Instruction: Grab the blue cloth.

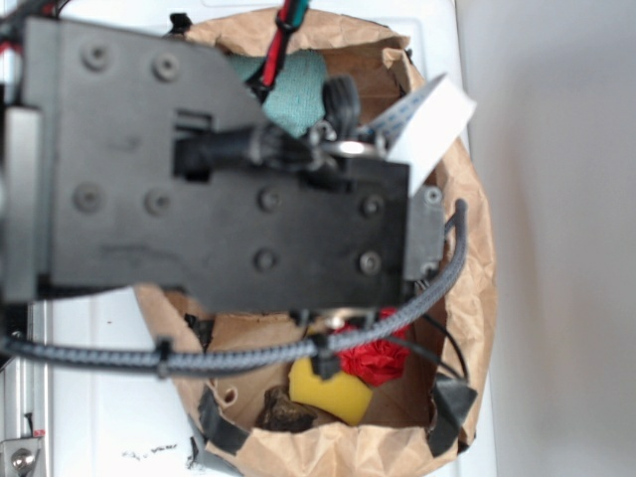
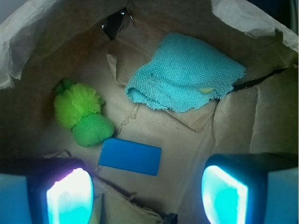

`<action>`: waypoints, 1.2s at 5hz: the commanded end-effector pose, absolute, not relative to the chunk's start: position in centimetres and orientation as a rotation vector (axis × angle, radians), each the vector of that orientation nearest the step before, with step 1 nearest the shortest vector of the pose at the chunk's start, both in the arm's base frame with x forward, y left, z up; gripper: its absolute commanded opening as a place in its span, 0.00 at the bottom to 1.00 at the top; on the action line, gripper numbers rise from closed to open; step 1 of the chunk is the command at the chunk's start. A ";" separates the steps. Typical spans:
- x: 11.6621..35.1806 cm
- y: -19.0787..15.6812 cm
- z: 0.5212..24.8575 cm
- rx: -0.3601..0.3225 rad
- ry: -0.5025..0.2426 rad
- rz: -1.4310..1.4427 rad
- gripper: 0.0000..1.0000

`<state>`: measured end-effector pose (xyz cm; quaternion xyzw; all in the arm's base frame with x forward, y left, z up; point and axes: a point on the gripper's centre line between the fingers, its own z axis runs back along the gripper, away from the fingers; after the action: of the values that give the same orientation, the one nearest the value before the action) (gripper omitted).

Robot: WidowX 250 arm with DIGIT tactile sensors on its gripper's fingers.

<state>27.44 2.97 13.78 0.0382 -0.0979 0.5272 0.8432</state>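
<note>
The blue cloth (image 2: 187,74), a fuzzy teal towel with a small yellowish spot, lies crumpled on the floor of a brown paper bag (image 2: 60,42), toward the upper right of the wrist view. In the exterior view only a strip of the blue cloth (image 1: 298,89) shows behind the arm. My gripper (image 2: 147,196) hangs above the bag's floor, open, with nothing between its glowing pads (image 2: 70,196). The cloth lies well ahead of the fingertips, not touching them.
A smooth bright-blue block (image 2: 131,156) lies just ahead of the jaws. A green fuzzy toy (image 2: 84,116) sits to its left. In the exterior view a red item (image 1: 378,358), a yellow item (image 1: 333,393) and a dark item (image 1: 288,409) rest at the bag's near end. Crumpled paper walls (image 1: 477,288) ring everything.
</note>
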 end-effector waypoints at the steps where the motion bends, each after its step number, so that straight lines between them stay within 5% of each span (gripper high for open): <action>1: 26.8 5.3 13.6 0.020 -0.206 1.216 1.00; 2: 26.5 6.5 12.4 0.032 -0.266 1.285 1.00; 6: 28.9 8.6 8.8 0.070 -0.307 1.408 1.00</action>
<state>29.39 7.00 7.71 0.0407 -0.1265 0.6338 0.7620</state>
